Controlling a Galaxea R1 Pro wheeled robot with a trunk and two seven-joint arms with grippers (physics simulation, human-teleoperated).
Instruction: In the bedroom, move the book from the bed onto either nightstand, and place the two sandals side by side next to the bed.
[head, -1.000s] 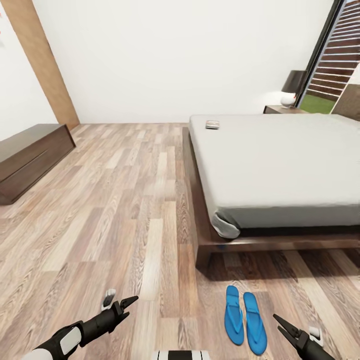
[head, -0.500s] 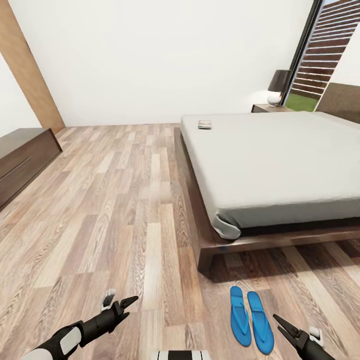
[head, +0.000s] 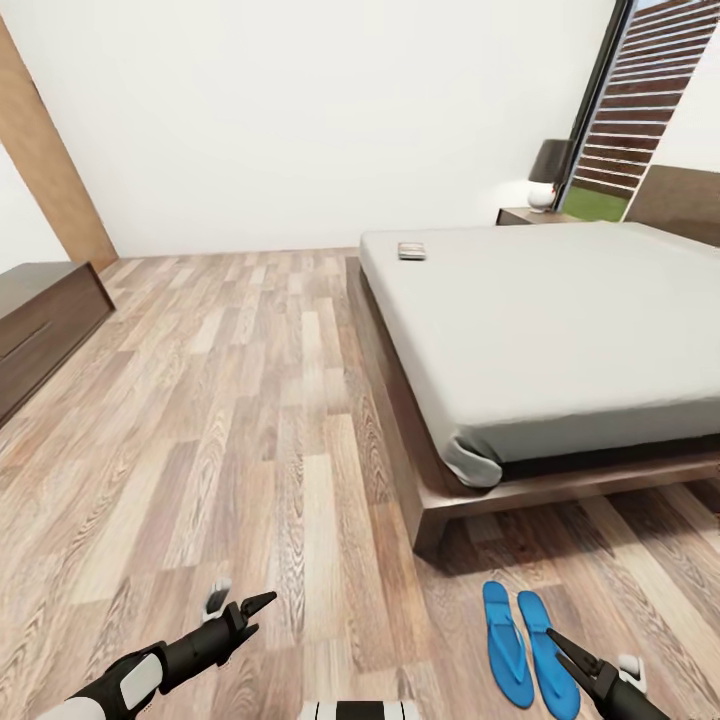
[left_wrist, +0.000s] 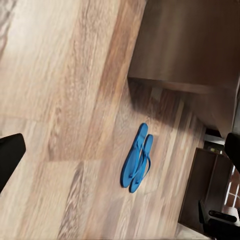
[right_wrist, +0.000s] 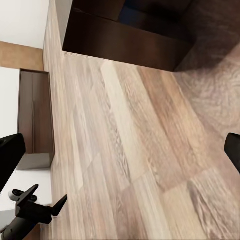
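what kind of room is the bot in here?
A bedroom, most likely: a large low bed with a pale grey mattress, a nightstand carrying a lamp beside it, and blue sandals on the wood-plank floor.

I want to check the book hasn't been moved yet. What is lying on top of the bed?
On the bed only the book lies, near the far corner of the pale grey mattress. The wooden side rail mostly hides the space under the frame.
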